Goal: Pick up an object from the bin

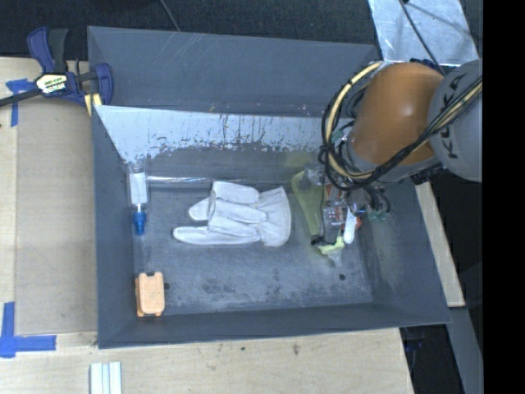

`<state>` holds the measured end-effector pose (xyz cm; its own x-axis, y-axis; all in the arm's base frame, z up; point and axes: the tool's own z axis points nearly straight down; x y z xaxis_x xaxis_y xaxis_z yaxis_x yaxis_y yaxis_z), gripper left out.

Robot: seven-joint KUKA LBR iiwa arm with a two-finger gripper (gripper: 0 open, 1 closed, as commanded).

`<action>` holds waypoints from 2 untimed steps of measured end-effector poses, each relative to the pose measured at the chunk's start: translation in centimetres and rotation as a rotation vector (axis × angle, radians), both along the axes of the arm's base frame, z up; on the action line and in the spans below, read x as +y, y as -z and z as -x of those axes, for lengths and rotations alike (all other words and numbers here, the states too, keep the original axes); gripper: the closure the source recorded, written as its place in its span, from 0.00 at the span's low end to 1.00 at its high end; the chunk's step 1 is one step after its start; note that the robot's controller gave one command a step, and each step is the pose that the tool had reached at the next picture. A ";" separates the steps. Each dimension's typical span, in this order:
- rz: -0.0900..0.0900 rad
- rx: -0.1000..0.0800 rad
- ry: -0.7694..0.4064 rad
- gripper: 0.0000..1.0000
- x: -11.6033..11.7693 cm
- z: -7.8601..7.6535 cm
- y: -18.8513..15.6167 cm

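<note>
Gripper [332,235] over pale-green strip [306,202] — apparently running top-to-bottom.

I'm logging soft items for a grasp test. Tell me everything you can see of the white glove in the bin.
The white glove looks like soft leather or cloth, creased and seamed. It lies flat and limp on the bin floor, near the middle, its fingers slightly spread and pointing to the view's left, cuff to the right. Nothing lies on it. A pale yellow-green thing lies just off its cuff; whether they touch I cannot tell.
</note>
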<state>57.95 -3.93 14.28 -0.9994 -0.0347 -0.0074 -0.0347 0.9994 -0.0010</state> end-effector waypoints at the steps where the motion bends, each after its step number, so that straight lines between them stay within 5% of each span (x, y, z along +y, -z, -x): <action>1: 0.002 -0.001 -0.085 0.00 3.1 -0.9 4.5; 2: -0.001 0.002 -0.136 0.00 5.0 -1.1 7.1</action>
<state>59.10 1.10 7.21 -0.9854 -0.1703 -0.0054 -0.1703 0.9854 0.0000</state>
